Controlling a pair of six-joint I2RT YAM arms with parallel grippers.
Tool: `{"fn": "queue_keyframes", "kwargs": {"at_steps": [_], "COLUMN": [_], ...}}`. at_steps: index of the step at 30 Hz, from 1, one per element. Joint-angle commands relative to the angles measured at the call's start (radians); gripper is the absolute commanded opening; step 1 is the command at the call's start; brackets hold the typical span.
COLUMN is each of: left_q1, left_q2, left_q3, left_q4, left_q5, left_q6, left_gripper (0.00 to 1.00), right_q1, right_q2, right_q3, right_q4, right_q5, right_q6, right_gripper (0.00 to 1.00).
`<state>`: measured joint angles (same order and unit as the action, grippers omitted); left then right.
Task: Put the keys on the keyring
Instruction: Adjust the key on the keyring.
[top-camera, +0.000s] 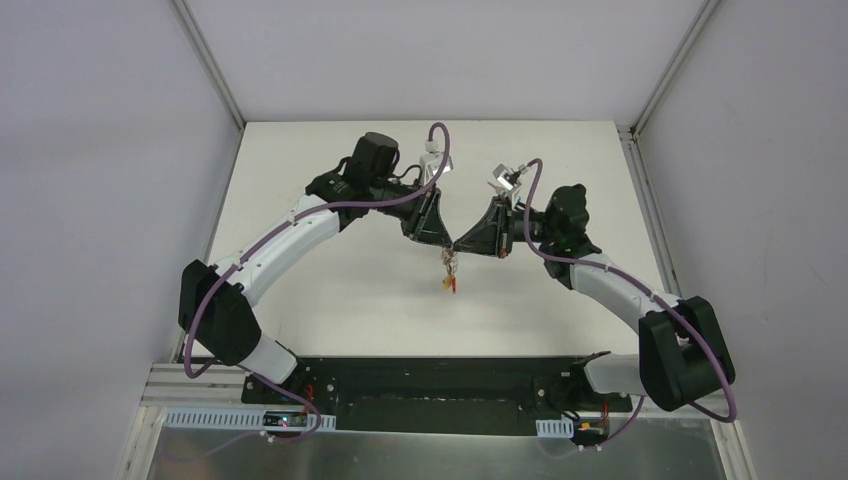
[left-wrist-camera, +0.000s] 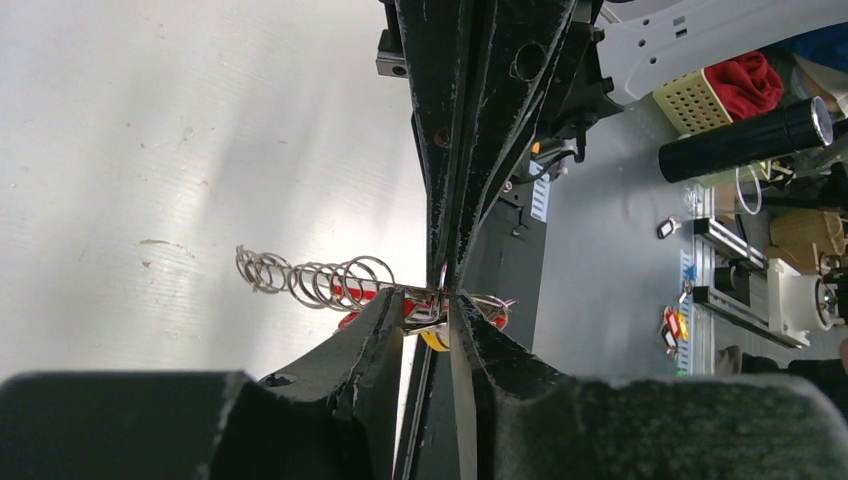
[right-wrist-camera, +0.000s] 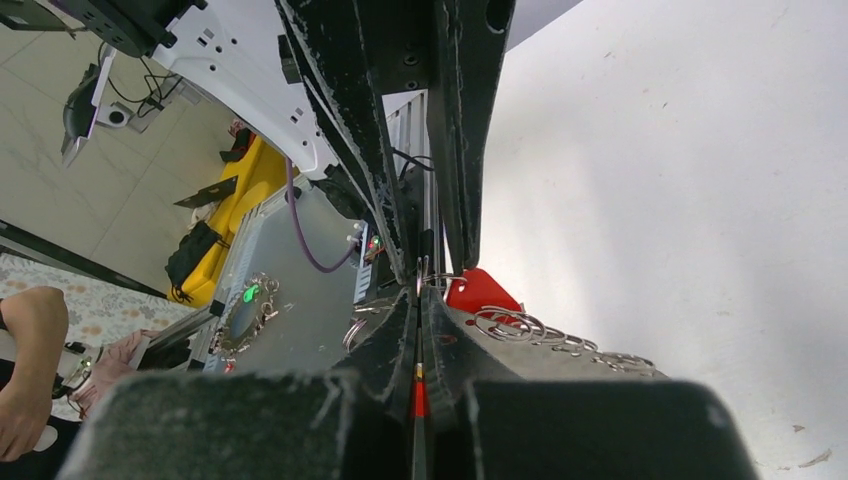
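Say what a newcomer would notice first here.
The left gripper and right gripper meet tip to tip over the middle of the white table, with the keys, red and yellow tags showing, dangling just beneath. In the left wrist view, the row of silver wire rings on the keyring juts sideways from where they meet.

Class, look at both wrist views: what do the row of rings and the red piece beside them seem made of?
Row of rings: thin metal wire, probably steel; silvery, with bright glints. Red piece: likely plastic; opaque, smooth, evenly coloured.
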<state>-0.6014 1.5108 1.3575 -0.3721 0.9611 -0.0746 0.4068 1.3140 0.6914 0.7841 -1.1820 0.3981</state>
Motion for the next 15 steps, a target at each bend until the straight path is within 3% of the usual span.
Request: {"fn": "queue_keyframes", "kwargs": {"at_steps": [1,8,11,13,15], "left_q1": [0.000,-0.001,-0.001,-0.002,-0.001], "left_q2": [-0.001,0.005,0.016,0.019,0.019], "left_q3": [-0.014,-0.021,-0.012,-0.011,-0.012], "left_q4": [0.052,0.085,0.088,0.091,0.090], "left_q5": [0.052,0.070,0.079,0.082,0.084], "left_q6": [-0.036,-0.069,-0.077,-0.077,-0.075], "left_gripper": [0.23,0.16,0.10,0.00,0.00], "right_q1": [-0.018,-0.020,-0.019,-0.020,-0.024], "right_q2": [-0.005,0.011,0.013,0.012,0.009], "right_q3": [-0.007,-0.019,-0.022,-0.024,-0.024], "right_q4": [0.137,0.176,0.178,0.179,0.178], "right_q5": [0.015,0.037,0.045,0.050,0.053], "right_q6": [0.064,0.094,0.097,0.097,0.092], "right_gripper": [0.00,0.00,0.00,0.00,0.02]}}
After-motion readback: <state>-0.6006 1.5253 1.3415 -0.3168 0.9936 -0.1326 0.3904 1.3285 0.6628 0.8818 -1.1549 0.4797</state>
